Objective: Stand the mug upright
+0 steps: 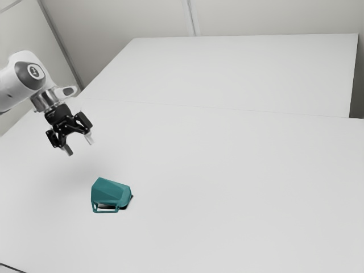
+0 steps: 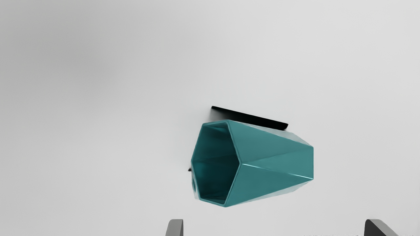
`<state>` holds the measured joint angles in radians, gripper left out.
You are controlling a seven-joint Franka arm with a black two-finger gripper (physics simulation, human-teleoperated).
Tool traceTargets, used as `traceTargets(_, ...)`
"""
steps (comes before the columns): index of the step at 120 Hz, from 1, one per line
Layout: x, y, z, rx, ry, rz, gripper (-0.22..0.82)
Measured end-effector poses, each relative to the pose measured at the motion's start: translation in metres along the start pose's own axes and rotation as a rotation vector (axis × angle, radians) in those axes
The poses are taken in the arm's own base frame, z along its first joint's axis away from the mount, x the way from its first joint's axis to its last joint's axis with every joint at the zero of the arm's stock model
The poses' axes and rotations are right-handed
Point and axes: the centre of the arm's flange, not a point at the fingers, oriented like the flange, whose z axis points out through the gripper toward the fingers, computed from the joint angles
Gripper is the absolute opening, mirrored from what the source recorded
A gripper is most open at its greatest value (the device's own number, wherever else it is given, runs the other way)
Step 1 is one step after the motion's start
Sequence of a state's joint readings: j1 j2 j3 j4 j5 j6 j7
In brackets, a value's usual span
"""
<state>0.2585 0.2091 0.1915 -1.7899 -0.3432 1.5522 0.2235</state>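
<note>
We see the mug (image 1: 111, 192) lying on its side on the pale surface (image 1: 239, 170), its wide mouth (image 2: 215, 164) turned toward the exterior view's left and its narrower base toward that view's right, so it isn't upright as the task wants. The pincer (image 1: 79, 146) stands wide, with nothing between its fingers, up above the surface and off to the exterior view's left of the mug. We judge the step in hand to be the approach: getting into place for a grip. The next move would then call for us to line the fingers up with the mug's body or rim, come down around it and close — minding the handle (image 1: 106, 211), which sits low on the exterior camera's side and could get in the way. After that we'd need to lift a little and turn it so the base goes down and the mouth faces up. Counting up, we have one mug with one handle, one mouth and one base; one arm (image 1: 25, 77) carrying one pincer with two fingers; and one surface under the mug — no second mug in sight.
</note>
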Motion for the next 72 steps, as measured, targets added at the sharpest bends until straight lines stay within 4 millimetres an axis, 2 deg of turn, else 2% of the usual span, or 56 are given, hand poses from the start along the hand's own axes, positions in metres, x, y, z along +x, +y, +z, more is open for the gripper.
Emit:
traceTargets(15, -0.004, -0.027, 0.027, -0.085, -0.017, 0.008, 0.60)
traceTargets(32, -0.011, -0.045, 0.053, -0.163, -0.032, 0.037, 0.60)
traceTargets(58, -0.019, -0.055, 0.076, -0.222, -0.048, 0.117, 0.60)
traceTargets(72, -0.021, -0.060, 0.081, -0.263, -0.033, 0.165, 0.60)
